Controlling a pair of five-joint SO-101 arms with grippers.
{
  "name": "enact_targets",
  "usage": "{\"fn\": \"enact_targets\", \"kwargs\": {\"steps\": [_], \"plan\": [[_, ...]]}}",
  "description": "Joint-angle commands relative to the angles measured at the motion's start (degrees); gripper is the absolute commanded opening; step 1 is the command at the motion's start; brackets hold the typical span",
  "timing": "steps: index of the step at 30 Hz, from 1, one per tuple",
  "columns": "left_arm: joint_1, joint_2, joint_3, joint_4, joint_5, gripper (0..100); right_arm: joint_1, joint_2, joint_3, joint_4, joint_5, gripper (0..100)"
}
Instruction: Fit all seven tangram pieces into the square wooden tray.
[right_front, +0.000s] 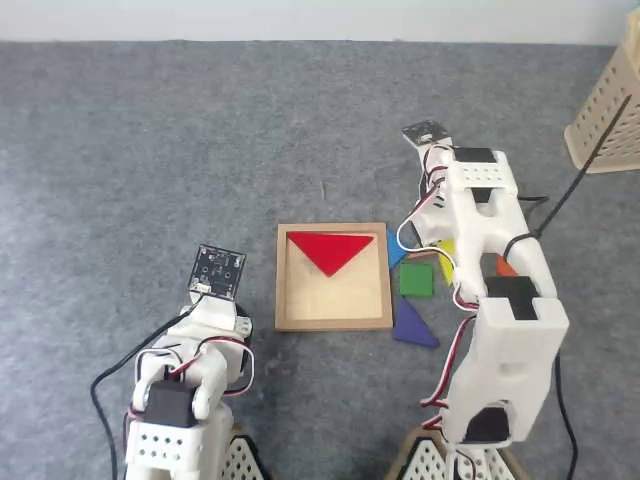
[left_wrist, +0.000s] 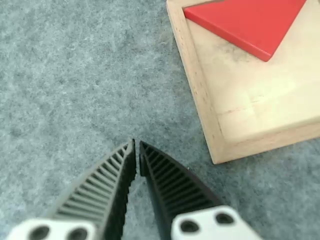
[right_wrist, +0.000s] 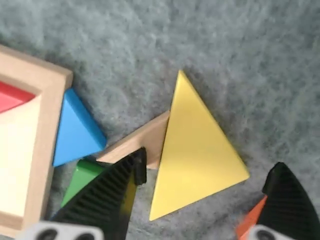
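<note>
Black ribbed fingers (left_wrist: 165, 175) of the left gripper (left_wrist: 136, 145) are pressing together on nothing, hovering over the grey carpet (left_wrist: 65, 75) near the left rim of the wooden tray (left_wrist: 200, 100). Next out, the purple triangle (right_front: 412, 325) is lying off the tray's near-right corner, with the green square (right_front: 416, 279) just beyond it beside the right rim. The right gripper (right_wrist: 207, 172) is standing wide open astride the yellow triangle (right_wrist: 195, 145), gripping nothing; the orange piece (right_wrist: 248, 225) is lying at one fingertip. The blue triangle (right_wrist: 75, 130) is resting against the tray's outer wall. Farthest, the red triangle (right_front: 330, 248) is sitting inside along the far rim. Progress: one of seven placed, six waiting outside. The right wrist view is exposing a plain wooden piece (right_wrist: 142, 142) meeting the yellow triangle's edge, which the arm is mostly hiding from the high view.
</note>
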Motion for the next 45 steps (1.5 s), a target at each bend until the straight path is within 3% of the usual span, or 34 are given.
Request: {"fn": "enact_targets", "kwargs": {"steps": [1, 8, 20, 33, 39, 45], "plan": [[-0.1, -1.2, -1.1, 0.4, 0.4, 1, 2.1, 2.6, -1.1, 0.0, -2.4, 36.2], [-0.1, -1.2, -1.1, 0.4, 0.4, 1, 5.4, 2.9, -1.1, 0.6, -9.1, 36.2], [-0.1, -1.2, -1.1, 0.4, 0.4, 1, 5.8, -7.9, 5.5, -0.8, -11.8, 36.2], [-0.1, -1.2, -1.1, 0.4, 0.4, 1, 7.3, -7.9, 9.9, -6.1, -8.9, 36.2], [-0.1, -1.2, -1.1, 0.4, 0.4, 1, 6.0, -1.4, 5.0, -2.8, -8.9, 36.1], [-0.1, -1.2, -1.1, 0.4, 0.4, 1, -0.5, -0.1, 4.2, -1.1, -8.9, 36.1]]}}
